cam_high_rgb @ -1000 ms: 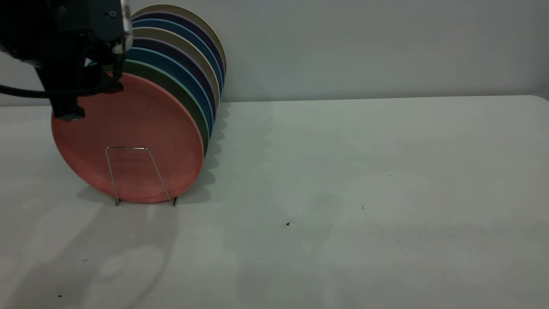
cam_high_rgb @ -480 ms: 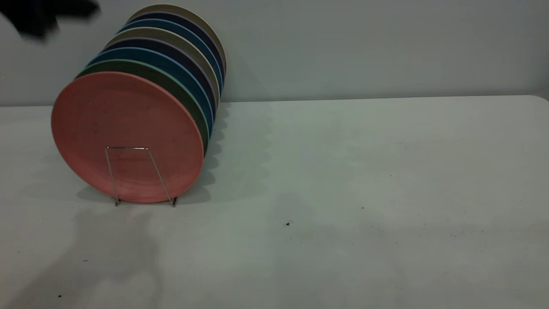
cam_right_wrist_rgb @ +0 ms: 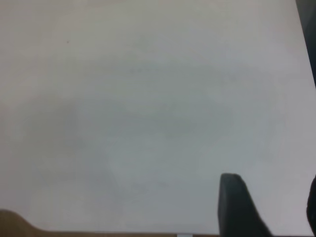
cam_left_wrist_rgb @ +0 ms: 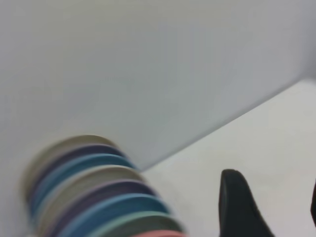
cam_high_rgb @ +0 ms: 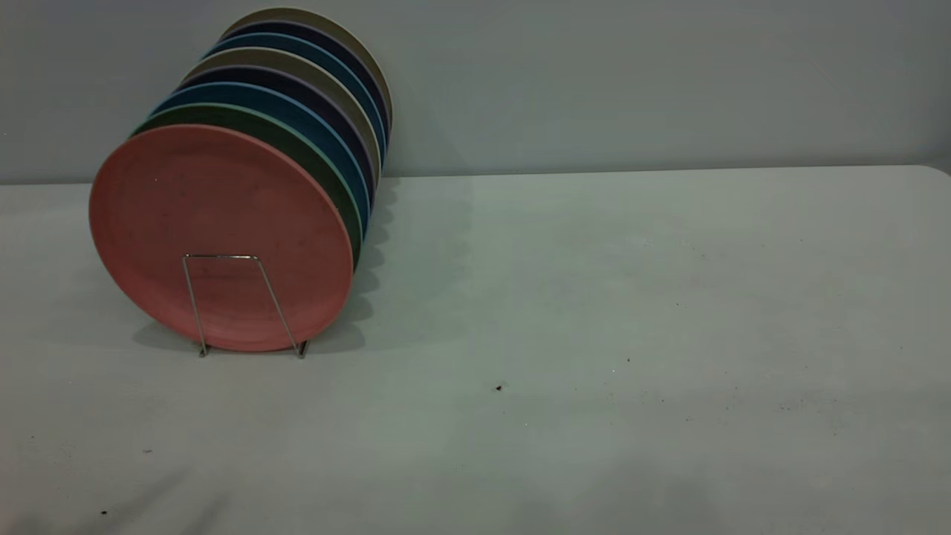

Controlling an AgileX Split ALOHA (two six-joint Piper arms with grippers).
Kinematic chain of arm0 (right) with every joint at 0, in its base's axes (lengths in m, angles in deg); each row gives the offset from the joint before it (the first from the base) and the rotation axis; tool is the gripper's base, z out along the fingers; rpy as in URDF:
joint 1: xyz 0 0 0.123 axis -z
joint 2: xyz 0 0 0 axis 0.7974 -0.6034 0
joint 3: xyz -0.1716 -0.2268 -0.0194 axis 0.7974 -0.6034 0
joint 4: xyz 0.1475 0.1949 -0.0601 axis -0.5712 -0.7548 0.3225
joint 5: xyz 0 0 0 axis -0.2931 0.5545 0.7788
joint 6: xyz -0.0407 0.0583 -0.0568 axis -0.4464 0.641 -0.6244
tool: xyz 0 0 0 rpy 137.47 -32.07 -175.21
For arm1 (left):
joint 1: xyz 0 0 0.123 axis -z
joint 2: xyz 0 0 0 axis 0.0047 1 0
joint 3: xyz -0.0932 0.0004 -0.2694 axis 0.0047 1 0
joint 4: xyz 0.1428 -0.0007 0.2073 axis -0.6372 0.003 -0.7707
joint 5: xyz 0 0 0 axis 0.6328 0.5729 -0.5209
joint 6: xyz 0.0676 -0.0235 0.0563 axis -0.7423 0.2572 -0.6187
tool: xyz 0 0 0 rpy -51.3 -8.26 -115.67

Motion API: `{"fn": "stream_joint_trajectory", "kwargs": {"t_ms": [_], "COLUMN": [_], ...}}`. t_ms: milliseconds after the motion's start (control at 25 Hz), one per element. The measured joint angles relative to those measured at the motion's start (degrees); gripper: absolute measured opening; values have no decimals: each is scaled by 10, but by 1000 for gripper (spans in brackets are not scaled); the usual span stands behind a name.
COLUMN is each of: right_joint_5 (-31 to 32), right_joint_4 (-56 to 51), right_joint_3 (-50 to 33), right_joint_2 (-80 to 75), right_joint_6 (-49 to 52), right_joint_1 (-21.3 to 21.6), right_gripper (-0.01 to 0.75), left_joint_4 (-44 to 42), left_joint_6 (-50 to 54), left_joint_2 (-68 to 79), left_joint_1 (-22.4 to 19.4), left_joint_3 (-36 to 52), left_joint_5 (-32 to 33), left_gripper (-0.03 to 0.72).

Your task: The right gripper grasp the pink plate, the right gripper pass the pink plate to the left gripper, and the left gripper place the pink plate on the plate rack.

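Note:
The pink plate [cam_high_rgb: 221,236] stands upright at the front of the plate rack [cam_high_rgb: 245,305], leaning on a green plate [cam_high_rgb: 308,160] behind it. No gripper touches it. Neither arm shows in the exterior view. In the left wrist view my left gripper [cam_left_wrist_rgb: 271,202] is open and empty, high above and away from the row of plates [cam_left_wrist_rgb: 94,187], with only a sliver of the pink plate [cam_left_wrist_rgb: 158,234] showing. In the right wrist view my right gripper [cam_right_wrist_rgb: 269,205] is open and empty over bare table.
Several more plates in blue, purple and beige [cam_high_rgb: 312,82] stand in the rack behind the pink and green ones, near the back wall at the left. The white table [cam_high_rgb: 594,297] stretches to the right and front. The table's edge [cam_right_wrist_rgb: 98,231] shows in the right wrist view.
My left gripper has let go of the pink plate's top rim, risen up and left, and left the exterior view. The pink plate stays standing in the rack.

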Motion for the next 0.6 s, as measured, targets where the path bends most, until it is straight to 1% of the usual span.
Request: {"fn": "stream_joint_trajectory", "kwargs": {"t_ms": [80,160,240,320,440,560,600], "right_joint_5": [0,0,0,0,0,0,0], "right_joint_4": [0,0,0,0,0,-1,-1], "right_joint_3": [0,0,0,0,0,0,0], "right_joint_2": [0,0,0,0,0,0,0], "right_joint_6": [0,0,0,0,2,8,9], "right_joint_1": [-8,-17,-27,-31,-31,-31,-31], "right_gripper": [361,361,361,359,359,357,357], "left_joint_4": [-2,-19,-70,-145,-330,-512,-550], "left_joint_6": [61,119,188,261,398,564,603], "left_joint_2": [-12,-12,-12,-12,-12,-13,-14], "left_joint_1": [0,0,0,0,0,0,0], "left_joint_3": [4,3,3,3,3,-2,-2], "left_joint_5": [26,75,136,223,360,457,482], "left_gripper": [391,391,391,391,391,391,391]}}
